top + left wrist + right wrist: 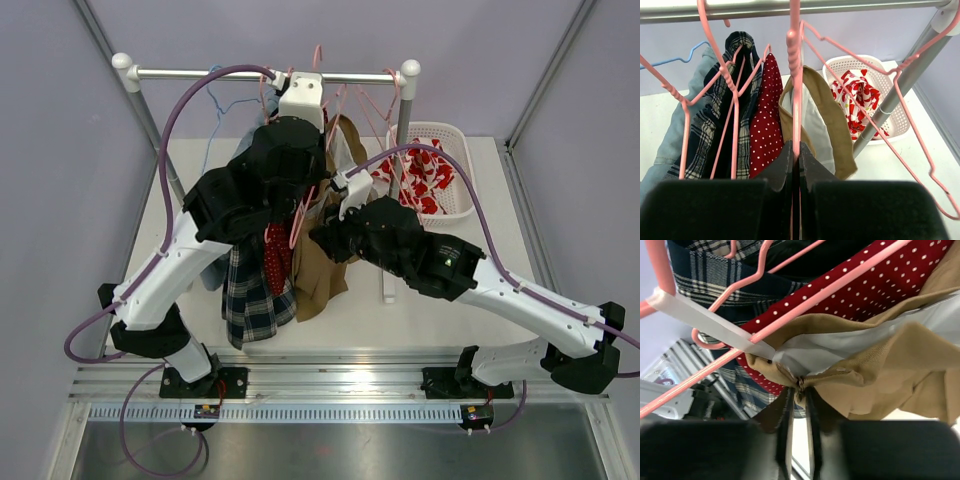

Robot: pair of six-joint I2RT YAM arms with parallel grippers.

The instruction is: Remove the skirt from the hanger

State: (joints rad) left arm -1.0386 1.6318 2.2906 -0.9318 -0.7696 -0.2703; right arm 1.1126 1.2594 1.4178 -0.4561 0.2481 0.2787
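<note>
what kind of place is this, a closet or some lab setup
Most likely a robotics lab cell staged as a laundry corner: plain lilac partition walls, a small clothes rail holding skirts on pink hangers, and a white basket on the table.

Pale lilac walls enclose a white table edged by aluminium rail.

We see the tan skirt, pale lining showing at its open waistband, hanging limp just beside a red dotted garment from the pink wire hanger, whose stem rises to the rail.
</note>
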